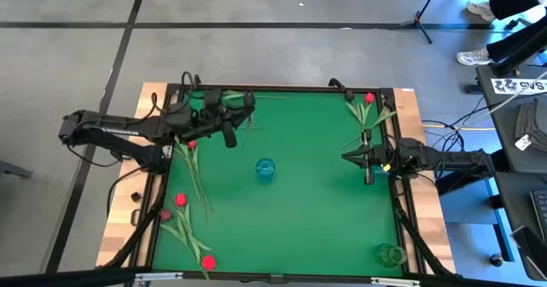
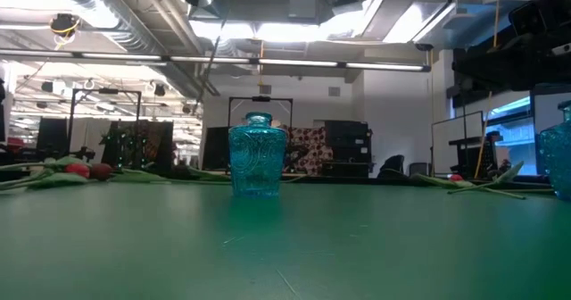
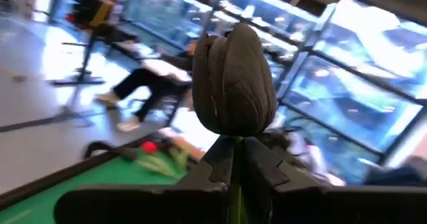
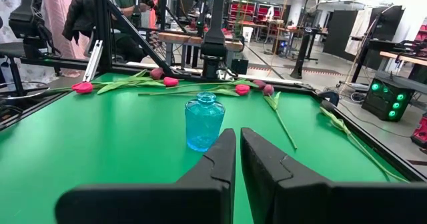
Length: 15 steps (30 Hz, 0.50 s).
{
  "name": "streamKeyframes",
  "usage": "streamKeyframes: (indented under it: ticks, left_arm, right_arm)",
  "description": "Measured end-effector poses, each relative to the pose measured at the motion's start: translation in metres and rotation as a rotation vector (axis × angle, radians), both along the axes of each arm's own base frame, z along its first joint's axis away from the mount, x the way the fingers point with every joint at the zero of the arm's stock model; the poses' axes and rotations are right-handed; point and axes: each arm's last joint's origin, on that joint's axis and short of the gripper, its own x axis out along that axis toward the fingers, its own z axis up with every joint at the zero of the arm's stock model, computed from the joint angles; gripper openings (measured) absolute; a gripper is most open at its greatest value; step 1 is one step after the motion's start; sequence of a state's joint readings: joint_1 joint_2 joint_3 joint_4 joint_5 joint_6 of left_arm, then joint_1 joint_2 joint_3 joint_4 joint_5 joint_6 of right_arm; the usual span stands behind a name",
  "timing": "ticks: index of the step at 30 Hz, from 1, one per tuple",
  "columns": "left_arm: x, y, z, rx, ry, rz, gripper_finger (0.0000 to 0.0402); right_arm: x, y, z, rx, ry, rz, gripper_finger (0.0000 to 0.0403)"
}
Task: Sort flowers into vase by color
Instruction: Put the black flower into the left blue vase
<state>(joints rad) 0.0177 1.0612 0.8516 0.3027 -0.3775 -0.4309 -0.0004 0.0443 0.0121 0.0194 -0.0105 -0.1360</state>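
Your left gripper jaws clamp black tulip; right gripper jaws closed, empty. Blue vase unfilled; red tulips remain on counter.

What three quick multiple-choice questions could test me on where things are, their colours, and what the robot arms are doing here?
1. Where does the blue vase stand?
A. near the mat's middle
B. on the floor
C. on an arm

2. What colour is the tulip in the left gripper?
A. yellow
B. black
C. white

3. What is the right gripper holding?
A. the vase
B. a tulip
C. nothing

Answers: 1 A, the high view shows it mid-mat; 2 B, its dark head fills the left wrist view; 3 C, its fingers sit nearly together, with nothing between.
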Motion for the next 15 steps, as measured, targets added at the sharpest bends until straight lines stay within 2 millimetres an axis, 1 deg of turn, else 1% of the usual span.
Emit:
streamKeyframes:
  ticks: [2, 4, 6, 8, 9, 12, 15]
  left_arm:
    - [0.003, -0.004, 0.005, 0.008, -0.070, -0.077, 0.0020]
    - [0.005, -0.010, 0.009, 0.012, -0.121, -0.119, 0.0024]
    - [0.005, -0.016, 0.012, 0.024, -0.156, -0.127, 0.0023]
    - [0.005, -0.022, 0.013, 0.022, -0.175, -0.097, 0.0017]
    - [0.007, -0.026, 0.011, 0.026, -0.185, -0.086, 0.0014]
    - [0.013, -0.035, -0.008, 0.032, -0.201, -0.053, 0.0007]
    - [0.016, -0.034, -0.024, 0.014, -0.278, -0.016, 0.0006]
  right_arm:
    - [0.000, 0.000, 0.000, 0.000, 0.000, 0.000, 0.0026]
    - [0.000, 0.000, 0.000, 0.000, 0.000, 0.000, 0.0026]
    - [0.000, 0.000, 0.000, 0.000, 0.000, 0.000, 0.0026]
    - [0.000, 0.000, 0.000, 0.000, -0.001, 0.000, 0.0026]
    - [0.000, 0.000, 0.000, 0.000, 0.000, 0.000, 0.0026]
    - [0.000, 0.000, 0.000, 0.000, 0.000, 0.000, 0.0026]
    - [0.000, 0.000, 0.000, 0.000, 0.000, 0.000, 0.0026]
